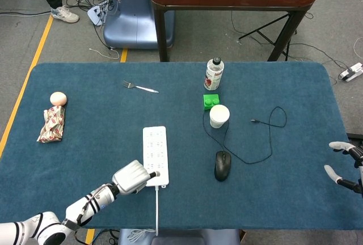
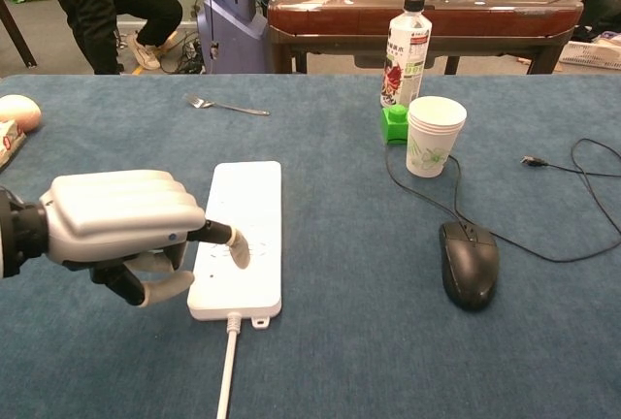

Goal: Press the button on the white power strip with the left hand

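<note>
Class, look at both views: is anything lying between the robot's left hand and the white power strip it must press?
Nothing visible does. The left hand has one extended finger already over the near end of the white power strip.
</note>
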`<state>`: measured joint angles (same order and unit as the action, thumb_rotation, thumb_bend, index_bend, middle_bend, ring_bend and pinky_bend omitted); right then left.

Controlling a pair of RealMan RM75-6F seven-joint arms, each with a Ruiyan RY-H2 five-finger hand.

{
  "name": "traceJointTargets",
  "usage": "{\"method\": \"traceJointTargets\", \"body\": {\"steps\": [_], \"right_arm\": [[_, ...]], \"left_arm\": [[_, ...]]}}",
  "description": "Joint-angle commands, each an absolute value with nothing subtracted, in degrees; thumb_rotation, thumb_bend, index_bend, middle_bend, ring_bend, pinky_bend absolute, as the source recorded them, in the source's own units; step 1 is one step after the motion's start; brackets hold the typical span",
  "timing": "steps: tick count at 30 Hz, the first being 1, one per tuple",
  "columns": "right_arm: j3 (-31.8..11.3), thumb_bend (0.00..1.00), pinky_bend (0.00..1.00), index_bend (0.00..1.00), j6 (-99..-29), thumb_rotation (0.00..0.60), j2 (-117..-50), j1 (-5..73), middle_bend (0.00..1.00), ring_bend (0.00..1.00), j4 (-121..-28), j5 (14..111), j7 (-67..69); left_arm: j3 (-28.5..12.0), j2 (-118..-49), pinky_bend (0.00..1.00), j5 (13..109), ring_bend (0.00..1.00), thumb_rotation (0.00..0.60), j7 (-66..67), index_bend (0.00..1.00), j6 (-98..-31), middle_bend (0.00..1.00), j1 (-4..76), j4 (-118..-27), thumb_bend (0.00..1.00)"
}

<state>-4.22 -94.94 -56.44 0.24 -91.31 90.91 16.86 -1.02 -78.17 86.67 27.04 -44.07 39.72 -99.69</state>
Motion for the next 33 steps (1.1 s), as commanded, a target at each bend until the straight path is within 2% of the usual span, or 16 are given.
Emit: {"method": "traceJointTargets", "body": {"steps": [1, 26, 33], "right_arm": [[-4.2, 0.2, 0.63, 0.36, -94.8, 0.6, -56.4, 0.3, 0.45, 0.44, -91.3, 90.9, 16.8], [-4.4, 0.2, 0.63, 0.36, -94.4, 0.6, -56.5, 0.3, 0.45, 0.44, -91.3, 90.8, 16.7], [-4.4, 0.2, 0.63, 0.36, -94.3, 0.6, -56.5, 0.3, 0.45, 0.44, -91.4, 90.7, 16.8]], "left_arm": [[-0.4, -78.8, 1.0, 86.0, 1.0, 0.6, 27.7, 0.31, -44.0, 1.0, 39.9, -99.0, 0.57], [1.7, -80.6, 1.0, 82.0, 1.0, 0.6, 29.4, 0.31, -44.8, 1.0, 41.2, -96.8, 0.57], [1.7, -78.5, 1.0, 83.3, 1.0, 0.6, 28.4, 0.31, -47.9, 1.0, 40.7, -99.8, 0.57]]}}
